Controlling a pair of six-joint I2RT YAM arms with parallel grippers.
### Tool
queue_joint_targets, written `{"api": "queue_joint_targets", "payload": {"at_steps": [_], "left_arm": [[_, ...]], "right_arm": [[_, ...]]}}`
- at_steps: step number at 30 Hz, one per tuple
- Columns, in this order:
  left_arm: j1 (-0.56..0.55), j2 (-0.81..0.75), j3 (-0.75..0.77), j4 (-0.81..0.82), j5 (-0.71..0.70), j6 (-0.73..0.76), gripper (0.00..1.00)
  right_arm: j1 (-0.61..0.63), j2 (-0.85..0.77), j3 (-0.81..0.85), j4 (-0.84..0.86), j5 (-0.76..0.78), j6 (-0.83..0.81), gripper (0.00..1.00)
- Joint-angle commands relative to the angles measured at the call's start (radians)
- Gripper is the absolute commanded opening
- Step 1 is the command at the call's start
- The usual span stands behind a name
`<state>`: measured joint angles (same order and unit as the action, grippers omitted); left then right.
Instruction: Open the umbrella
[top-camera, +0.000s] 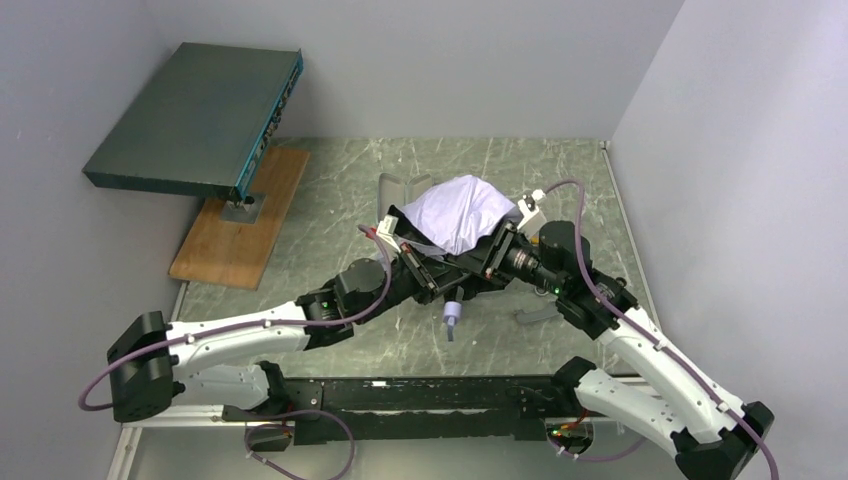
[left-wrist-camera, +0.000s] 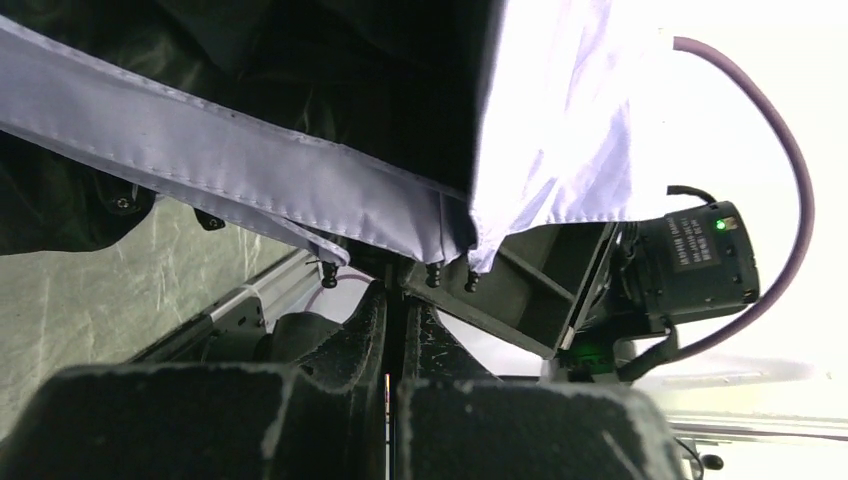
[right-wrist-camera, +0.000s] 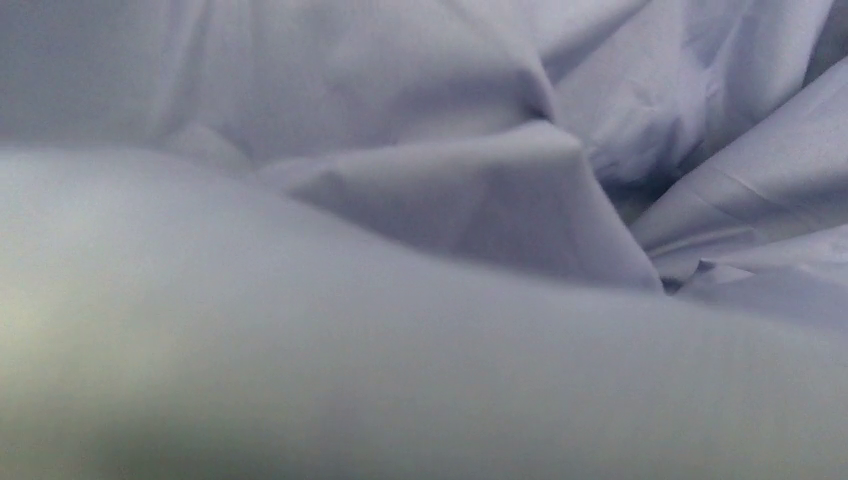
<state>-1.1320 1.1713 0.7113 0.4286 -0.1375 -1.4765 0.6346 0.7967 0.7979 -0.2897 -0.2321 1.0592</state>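
The umbrella's pale lavender canopy (top-camera: 460, 215) bulges half spread over the middle of the table. Its small pale handle (top-camera: 452, 318) points toward the near edge. My left gripper (top-camera: 430, 272) sits under the canopy's near edge. In the left wrist view the left gripper (left-wrist-camera: 395, 300) has its jaws closed on the thin black shaft, with canopy fabric (left-wrist-camera: 560, 120) and black rib tips hanging just above. My right gripper (top-camera: 492, 250) reaches in under the canopy from the right. Its fingers are hidden, and the right wrist view shows only folds of fabric (right-wrist-camera: 430, 200).
A large dark teal flat box (top-camera: 195, 120) stands on a post over a wooden board (top-camera: 240, 220) at the back left. Grey walls close in on the left, back and right. The right arm's wrist (left-wrist-camera: 700, 265) is close beside my left gripper.
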Motion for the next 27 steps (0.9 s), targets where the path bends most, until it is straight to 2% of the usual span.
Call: {"api": "queue_joint_targets", "payload": {"at_steps": [1, 6, 12, 18, 23, 27], "left_arm": [[-0.106, -0.117, 0.093, -0.086, 0.066, 0.064, 0.00], [-0.245, -0.192, 0.028, -0.216, -0.035, 0.051, 0.00], [-0.397, -0.162, -0.052, -0.191, -0.065, 0.004, 0.00], [-0.550, -0.001, -0.004, -0.113, -0.087, -0.017, 0.00], [-0.618, 0.186, 0.046, 0.048, -0.037, -0.038, 0.00], [-0.652, 0.246, 0.091, 0.048, -0.034, -0.048, 0.00]], "right_arm": [[-0.035, 0.070, 0.165, -0.070, 0.213, -0.180, 0.15], [-0.141, 0.166, 0.294, -0.112, 0.198, -0.270, 0.16], [-0.205, 0.278, 0.419, -0.101, 0.186, -0.322, 0.15], [-0.241, 0.429, 0.618, -0.143, 0.230, -0.423, 0.17], [-0.315, 0.590, 0.828, -0.227, 0.237, -0.468, 0.20], [-0.376, 0.683, 0.925, -0.232, 0.215, -0.454, 0.22]]}}
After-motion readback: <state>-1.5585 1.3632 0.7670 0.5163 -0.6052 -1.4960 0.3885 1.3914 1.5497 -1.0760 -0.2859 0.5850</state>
